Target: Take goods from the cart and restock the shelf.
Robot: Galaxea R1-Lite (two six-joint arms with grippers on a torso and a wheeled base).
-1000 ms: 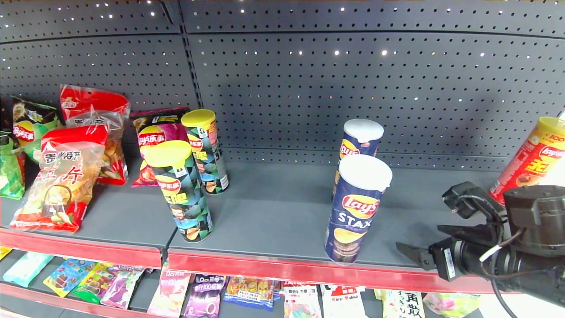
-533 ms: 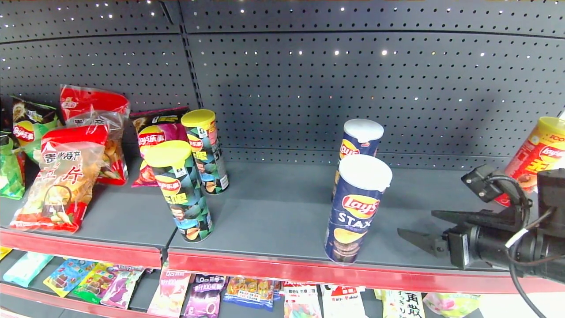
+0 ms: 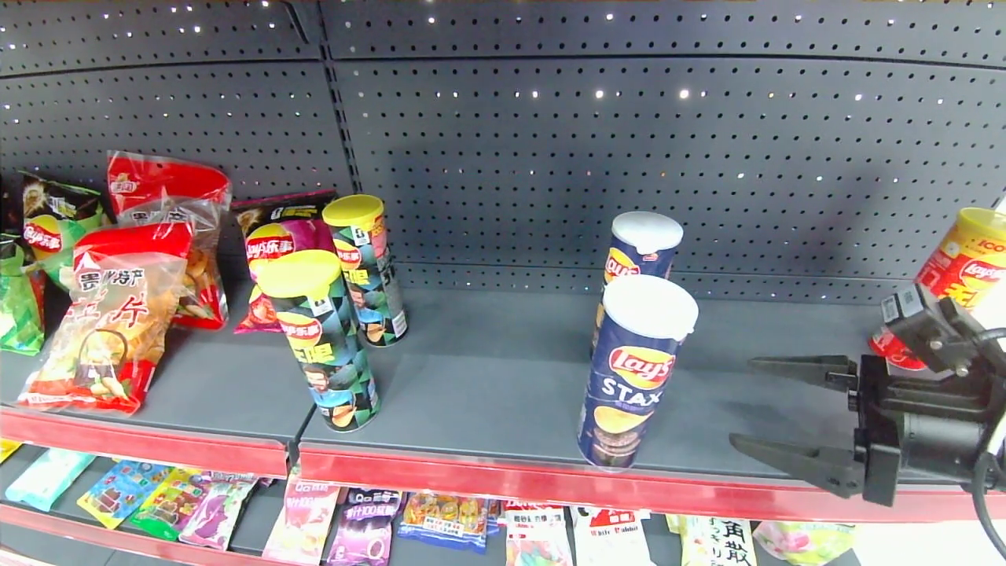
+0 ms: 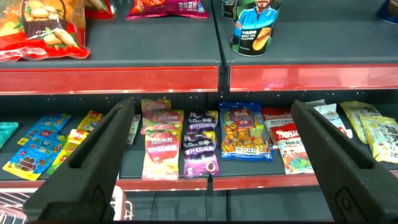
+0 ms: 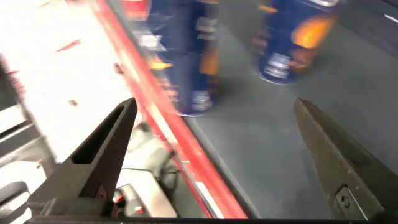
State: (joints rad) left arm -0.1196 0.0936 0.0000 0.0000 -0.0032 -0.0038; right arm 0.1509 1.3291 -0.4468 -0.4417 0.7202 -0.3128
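Head view has the right gripper (image 3: 741,402) spread wide and empty over the front edge of the shelf (image 3: 487,369), just beside the front blue can (image 3: 633,369). That can stands upright at the red lip (image 3: 471,472), label out, I'd guess for facing. Open room runs from there to the red can (image 3: 963,267) at the right end. Meanwhile the left gripper (image 4: 212,104), spread too, sits low facing the snack packets (image 4: 199,143).
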